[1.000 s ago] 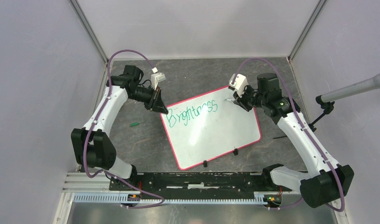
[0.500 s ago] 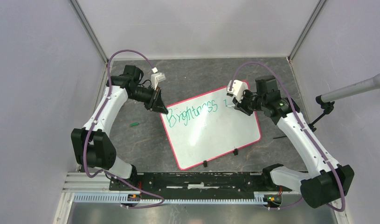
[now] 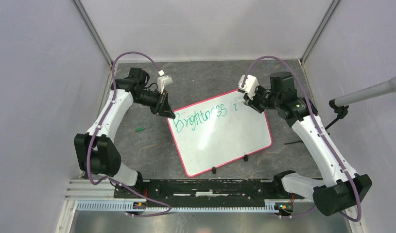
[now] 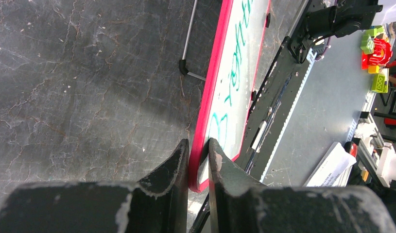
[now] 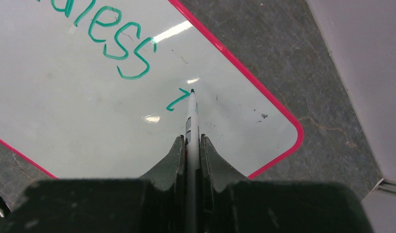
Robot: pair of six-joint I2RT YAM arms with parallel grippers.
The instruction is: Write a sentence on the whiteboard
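The whiteboard (image 3: 232,138) lies tilted on the dark table, white with a red-pink rim. The sentence (image 3: 200,119) reads "Brightness" in green, with a short fresh stroke (image 3: 236,108) to its right. My left gripper (image 3: 170,115) is shut on the board's far-left corner, its jaws pinching the rim (image 4: 211,92) on both sides (image 4: 198,145). My right gripper (image 5: 190,141) is shut on a thin white marker (image 5: 192,116). Its dark tip is lifted just off the whiteboard (image 5: 64,111) near the upper end of the new stroke (image 5: 175,102), past the letters "ness" (image 5: 123,46). Seen from above, the right gripper (image 3: 245,101) hovers over the board's far-right corner.
A small green cap (image 3: 140,129) lies on the table left of the board. Two black clips (image 3: 214,170) (image 3: 245,158) sit at the board's near edge. A grey rod on a black stand (image 3: 370,92) reaches in from the right. Pale walls enclose the table.
A short green stroke has appeared right of "Brightness". The right gripper dipped toward the near left with the marker, then drew back toward the far right. The left arm has not moved.
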